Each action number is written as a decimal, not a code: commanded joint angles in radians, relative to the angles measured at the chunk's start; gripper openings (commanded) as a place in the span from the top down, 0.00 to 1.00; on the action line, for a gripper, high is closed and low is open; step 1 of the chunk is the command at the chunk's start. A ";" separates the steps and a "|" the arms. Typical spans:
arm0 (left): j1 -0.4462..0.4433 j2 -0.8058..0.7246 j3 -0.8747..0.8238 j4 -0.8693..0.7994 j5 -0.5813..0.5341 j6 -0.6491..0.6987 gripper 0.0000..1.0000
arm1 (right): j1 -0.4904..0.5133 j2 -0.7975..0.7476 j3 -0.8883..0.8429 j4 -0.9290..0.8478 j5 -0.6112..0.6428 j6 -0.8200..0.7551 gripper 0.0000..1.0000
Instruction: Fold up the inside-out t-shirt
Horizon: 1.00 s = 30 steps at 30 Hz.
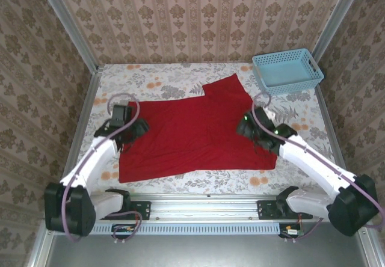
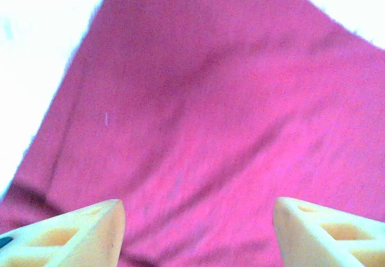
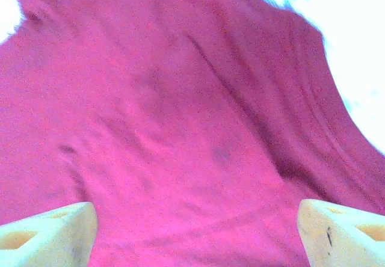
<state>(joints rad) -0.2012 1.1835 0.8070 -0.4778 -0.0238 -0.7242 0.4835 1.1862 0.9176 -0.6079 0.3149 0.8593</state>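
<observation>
The inside-out t-shirt [image 1: 192, 128] lies spread flat on the floral table, plain red, with a sleeve reaching toward the back right. My left gripper [image 1: 133, 131] hovers over the shirt's left edge, jaws open, red cloth [image 2: 204, 128] lying loose below its yellow fingers [image 2: 90, 231]. Over the shirt's right side, my right gripper [image 1: 249, 125] stands wide open above lightly wrinkled cloth [image 3: 180, 135], nothing between its fingers [image 3: 343, 231].
A light-blue plastic basket [image 1: 287, 70] stands at the back right corner, close to the shirt's sleeve. Wallpapered walls enclose the table on three sides. A metal rail [image 1: 198, 210] with the arm bases runs along the near edge.
</observation>
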 commanded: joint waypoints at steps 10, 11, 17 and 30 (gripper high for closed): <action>0.194 0.603 0.512 -0.012 -0.028 0.128 0.33 | -0.193 0.662 0.650 0.061 -0.159 -0.428 0.11; 0.203 0.654 0.552 -0.021 -0.019 0.131 0.34 | -0.199 0.706 0.691 0.065 -0.165 -0.442 0.11; 0.235 0.853 0.713 -0.039 0.045 0.140 0.40 | -0.226 0.911 0.901 0.058 -0.185 -0.503 0.12; 0.243 1.046 0.903 -0.092 0.112 0.149 0.55 | -0.273 1.317 1.410 -0.119 -0.160 -0.569 0.11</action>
<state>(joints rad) 0.0345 2.2051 1.6764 -0.5278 0.0608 -0.5884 0.2214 2.4390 2.2295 -0.6357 0.1455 0.3195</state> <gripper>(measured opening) 0.459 0.888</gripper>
